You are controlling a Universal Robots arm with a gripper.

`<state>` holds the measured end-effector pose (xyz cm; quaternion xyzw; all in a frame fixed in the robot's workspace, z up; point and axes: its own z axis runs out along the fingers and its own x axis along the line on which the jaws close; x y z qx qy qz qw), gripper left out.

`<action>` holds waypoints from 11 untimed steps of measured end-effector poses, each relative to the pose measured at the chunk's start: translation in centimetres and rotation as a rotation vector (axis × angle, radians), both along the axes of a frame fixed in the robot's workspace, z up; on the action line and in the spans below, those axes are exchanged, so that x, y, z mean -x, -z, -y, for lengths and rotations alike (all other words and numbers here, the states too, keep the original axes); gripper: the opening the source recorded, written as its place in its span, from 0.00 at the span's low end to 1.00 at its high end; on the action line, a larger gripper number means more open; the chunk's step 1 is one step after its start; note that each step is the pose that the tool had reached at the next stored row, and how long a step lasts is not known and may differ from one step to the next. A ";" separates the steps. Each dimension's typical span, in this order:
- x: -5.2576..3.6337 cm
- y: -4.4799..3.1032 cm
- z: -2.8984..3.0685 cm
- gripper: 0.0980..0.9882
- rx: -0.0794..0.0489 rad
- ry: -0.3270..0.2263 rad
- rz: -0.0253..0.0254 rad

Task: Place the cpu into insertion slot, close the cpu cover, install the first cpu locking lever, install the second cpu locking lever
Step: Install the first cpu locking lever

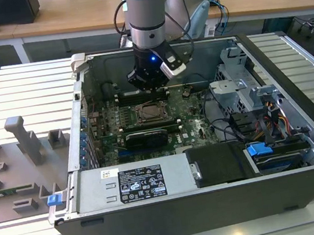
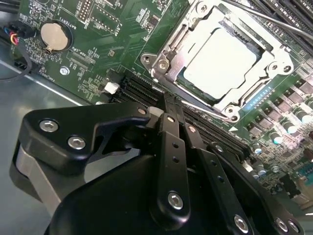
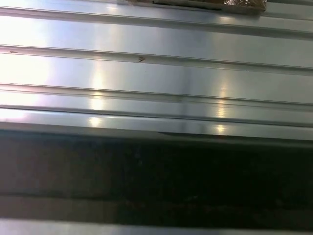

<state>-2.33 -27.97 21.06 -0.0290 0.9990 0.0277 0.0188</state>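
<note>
On a ribbed metal table (image 1: 0, 87) an open computer case (image 1: 299, 132) fills the middle of the exterior view, the gripper (image 1: 151, 86) hanging just above the slot (image 1: 154, 112), jaws closed and empty, with the cpu (image 2: 220, 63) seated under the closed cover (image 2: 168, 54).

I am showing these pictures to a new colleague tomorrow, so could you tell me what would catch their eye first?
The grey robot arm reaching down into the open computer case, its claw hanging just above the green motherboard, stands out first. In the second wrist view the cpu lies in the insertion slot with the silver cpu cover framing it, close beyond the black claw. A round coin battery shines on the board.
</note>
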 end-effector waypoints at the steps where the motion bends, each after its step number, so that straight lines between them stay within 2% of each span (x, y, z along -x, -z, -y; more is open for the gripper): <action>1: -0.02 0.07 0.00 0.01 0.001 0.000 0.0000; 11: -0.18 0.67 -0.06 0.01 0.017 0.000 -0.0002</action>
